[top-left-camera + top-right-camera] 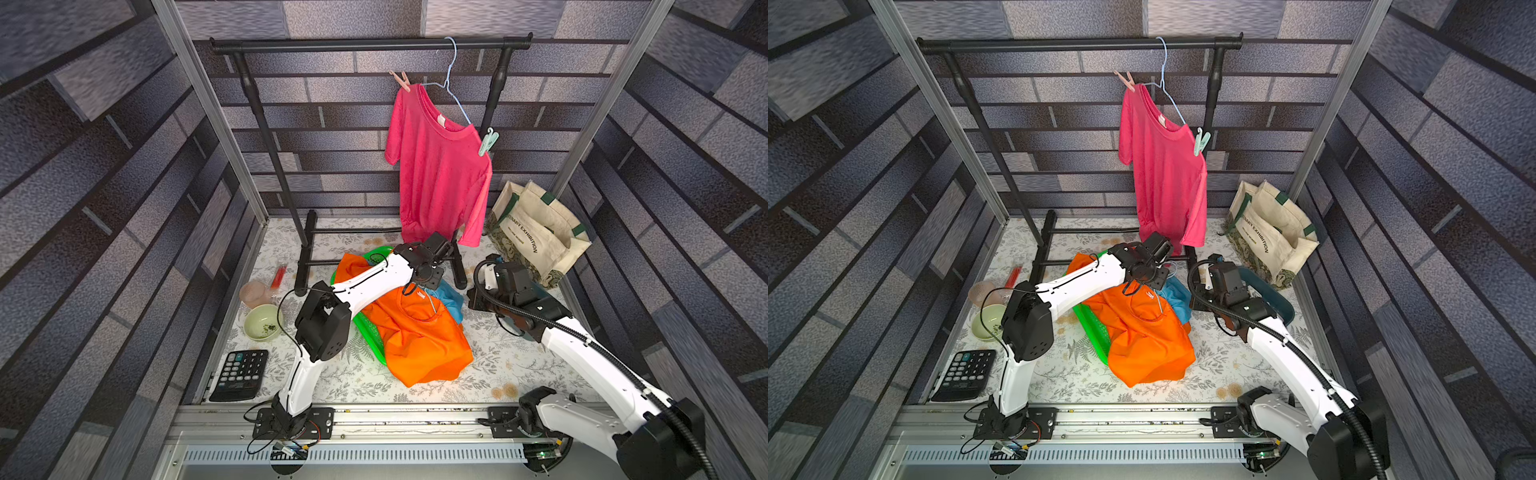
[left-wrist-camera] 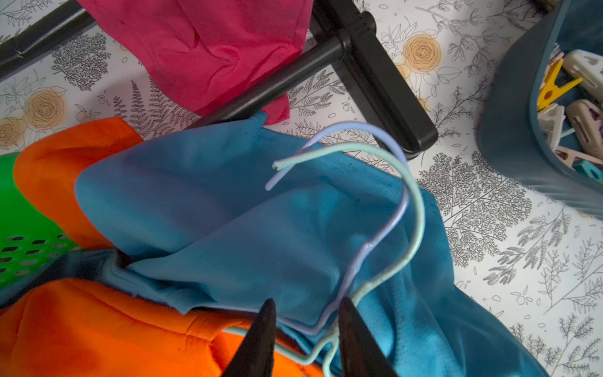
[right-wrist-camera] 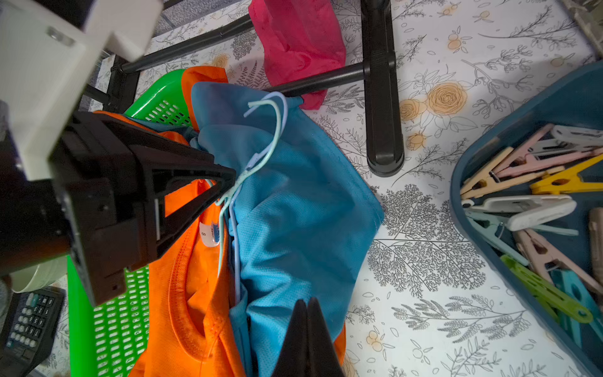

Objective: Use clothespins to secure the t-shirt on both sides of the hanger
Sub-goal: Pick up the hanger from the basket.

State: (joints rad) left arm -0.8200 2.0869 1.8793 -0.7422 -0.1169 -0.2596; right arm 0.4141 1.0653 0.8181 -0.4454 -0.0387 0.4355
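Note:
A pink t-shirt hangs on a pale wire hanger from the black rail. A pink clothespin sits on one shoulder and a mint clothespin on the other. More clothespins lie in a dark blue tray. My left gripper is open over an orange t-shirt and a blue t-shirt. The necks of a lavender hanger and a mint hanger pass between its fingers. My right gripper is shut above the blue t-shirt.
The orange and blue shirts spill from a green basket. The rack's black foot lies close behind the hanger hooks. A canvas tote bag stands at the back right. A calculator and a green bowl sit at the left.

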